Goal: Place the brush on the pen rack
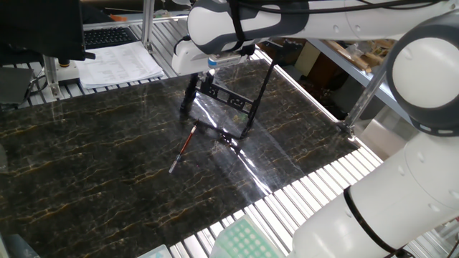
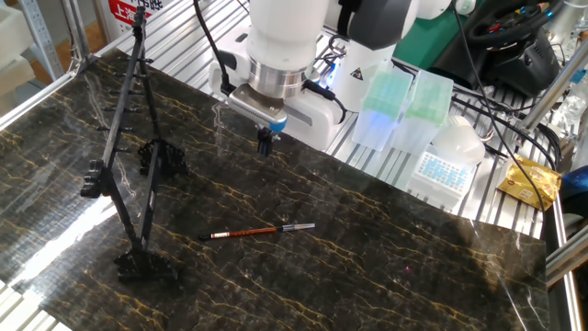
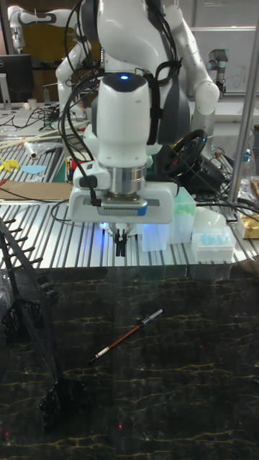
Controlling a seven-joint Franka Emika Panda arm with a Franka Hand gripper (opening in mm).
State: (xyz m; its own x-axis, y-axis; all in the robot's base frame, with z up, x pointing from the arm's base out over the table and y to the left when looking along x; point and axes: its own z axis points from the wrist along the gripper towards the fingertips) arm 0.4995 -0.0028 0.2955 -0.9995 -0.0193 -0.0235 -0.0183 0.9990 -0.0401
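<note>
The brush (image 2: 257, 231) lies flat on the dark marble table, reddish-brown with a dark section and a pale end; it also shows in one fixed view (image 1: 183, 147) and the tall fixed view (image 3: 126, 336). The pen rack (image 2: 129, 147) stands upright to its left, a black thin-rod frame (image 1: 229, 99) whose legs reach the table (image 3: 32, 316). My gripper (image 2: 265, 145) hangs above the table's far edge, behind the brush and apart from it. Its fingers (image 3: 120, 248) point straight down, shut, with nothing between them.
Boxes of pipette tips (image 2: 407, 99) and a white tray (image 2: 445, 165) sit on the slatted metal bench behind the table. A yellow packet (image 2: 528, 181) lies at the right. Papers (image 1: 118, 64) and a keyboard (image 1: 107, 34) rest beyond the table.
</note>
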